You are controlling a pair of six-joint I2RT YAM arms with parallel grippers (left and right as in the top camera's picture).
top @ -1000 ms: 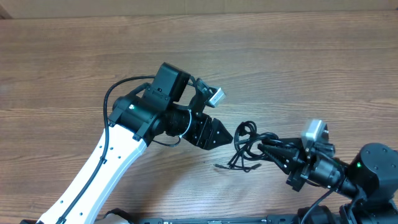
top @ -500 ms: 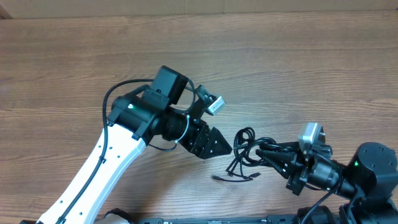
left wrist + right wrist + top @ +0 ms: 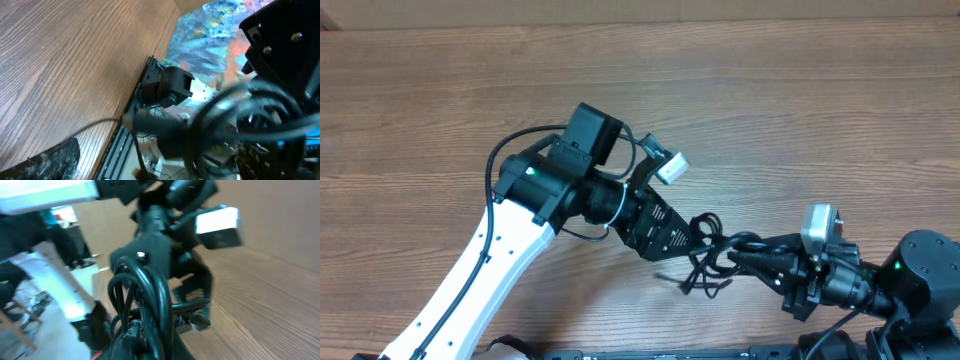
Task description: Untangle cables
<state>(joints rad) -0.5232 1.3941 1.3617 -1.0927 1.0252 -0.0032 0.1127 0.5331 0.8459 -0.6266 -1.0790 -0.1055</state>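
Observation:
The cables (image 3: 708,262) are a small knot of thin black loops with one loose strand trailing toward the table's front edge. My right gripper (image 3: 744,250) reaches in from the right and is shut on the knot's right side. In the right wrist view the loops (image 3: 145,292) rise out of its closed fingertips (image 3: 150,336). My left gripper (image 3: 684,240) comes in from the left, open, with its tips at the knot's left side. The left wrist view shows blurred loops (image 3: 250,112) close in front, with one finger (image 3: 45,161) at lower left.
The wooden table (image 3: 800,110) stretches wide behind both arms. Its front edge and a black rail (image 3: 125,145) lie just below the knot. The left arm's white link (image 3: 470,280) crosses the lower left.
My left gripper opened wide and moved right and down until its tips met the knot. My right gripper carried the knot a little toward the front edge.

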